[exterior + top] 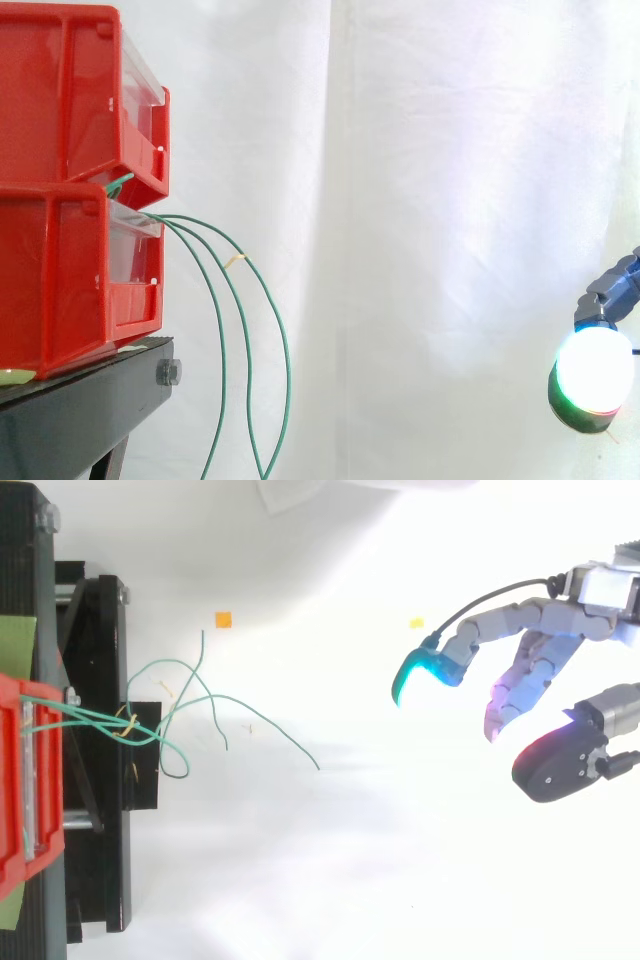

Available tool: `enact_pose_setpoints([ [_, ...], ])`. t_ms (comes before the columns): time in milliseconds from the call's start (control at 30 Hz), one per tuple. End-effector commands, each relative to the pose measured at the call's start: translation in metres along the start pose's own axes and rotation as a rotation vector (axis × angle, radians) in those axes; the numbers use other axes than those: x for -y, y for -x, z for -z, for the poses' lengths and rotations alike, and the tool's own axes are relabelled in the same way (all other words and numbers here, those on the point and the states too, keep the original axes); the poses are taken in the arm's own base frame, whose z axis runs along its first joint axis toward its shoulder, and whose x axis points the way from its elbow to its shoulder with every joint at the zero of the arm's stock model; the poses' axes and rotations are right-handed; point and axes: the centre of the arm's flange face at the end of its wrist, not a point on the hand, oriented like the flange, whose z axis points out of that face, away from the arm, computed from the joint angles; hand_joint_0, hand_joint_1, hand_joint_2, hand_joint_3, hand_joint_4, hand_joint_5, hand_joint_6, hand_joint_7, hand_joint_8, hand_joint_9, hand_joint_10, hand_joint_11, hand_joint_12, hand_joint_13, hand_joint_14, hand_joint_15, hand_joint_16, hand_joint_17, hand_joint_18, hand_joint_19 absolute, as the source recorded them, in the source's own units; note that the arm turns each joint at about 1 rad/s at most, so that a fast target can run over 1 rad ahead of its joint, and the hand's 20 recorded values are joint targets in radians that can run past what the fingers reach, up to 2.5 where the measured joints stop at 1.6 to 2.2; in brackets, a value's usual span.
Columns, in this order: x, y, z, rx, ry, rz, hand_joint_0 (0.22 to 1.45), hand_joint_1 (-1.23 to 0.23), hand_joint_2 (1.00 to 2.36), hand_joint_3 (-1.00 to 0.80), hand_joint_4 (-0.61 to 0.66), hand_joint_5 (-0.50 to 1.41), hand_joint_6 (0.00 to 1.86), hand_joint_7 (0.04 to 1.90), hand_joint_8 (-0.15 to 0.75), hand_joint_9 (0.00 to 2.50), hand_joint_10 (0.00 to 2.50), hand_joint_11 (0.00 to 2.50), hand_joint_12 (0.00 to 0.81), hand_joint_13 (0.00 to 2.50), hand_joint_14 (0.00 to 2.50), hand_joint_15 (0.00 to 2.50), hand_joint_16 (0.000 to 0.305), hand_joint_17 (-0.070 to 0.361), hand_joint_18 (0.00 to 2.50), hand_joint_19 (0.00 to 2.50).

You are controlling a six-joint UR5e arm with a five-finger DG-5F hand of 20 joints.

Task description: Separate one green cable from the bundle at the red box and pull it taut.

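Observation:
Two red bins (80, 190) are stacked on a black stand (90, 405) at the left. Several thin green cables (225, 300) come out between the bins and droop down in loops. From above, the green cables (180, 715) fan out from the red bin (25, 780) and cross one another, with loose ends lying toward the right. My hand (545, 675) is far to the right of the cables, open, its fingers spread and pointing toward them, holding nothing. In the side view one glowing fingertip (592, 378) shows at the right edge, well below the cables' exit.
A white curtain hangs behind the work. A small orange scrap (223, 620) and a yellow scrap (416, 624) lie on the white floor. A green pad (17, 645) sits on the stand beside the bin. Wide free room lies between cables and hand.

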Motion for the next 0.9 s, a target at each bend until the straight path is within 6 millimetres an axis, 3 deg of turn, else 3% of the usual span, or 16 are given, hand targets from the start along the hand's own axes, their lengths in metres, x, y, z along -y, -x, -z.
enact_pose_setpoints([
  [0, 0.0003, 0.0005, -0.0002, 0.001, 0.0, 0.0, 0.49, -0.36, 1.0, -0.5, 0.25, -0.15, 0.5, 0.72, 0.285, 1.07, 0.02, 0.63, 0.366, 0.93, 0.02, 0.6, 0.051, 0.115, 0.81, 0.7],
  [133, 0.0003, 0.0003, -0.0002, 0.0, 0.001, 0.0, 0.48, -0.29, 1.0, -0.5, 0.25, -0.16, 0.5, 0.72, 0.279, 1.05, 0.02, 0.61, 0.36, 0.89, 0.02, 0.59, 0.053, 0.119, 0.8, 0.69],
  [867, 0.0003, 0.0005, -0.0002, 0.001, 0.0, 0.0, 0.48, -0.23, 1.0, -0.5, 0.25, -0.16, 0.5, 0.72, 0.286, 1.07, 0.02, 0.62, 0.366, 0.94, 0.02, 0.6, 0.053, 0.118, 0.83, 0.69],
])
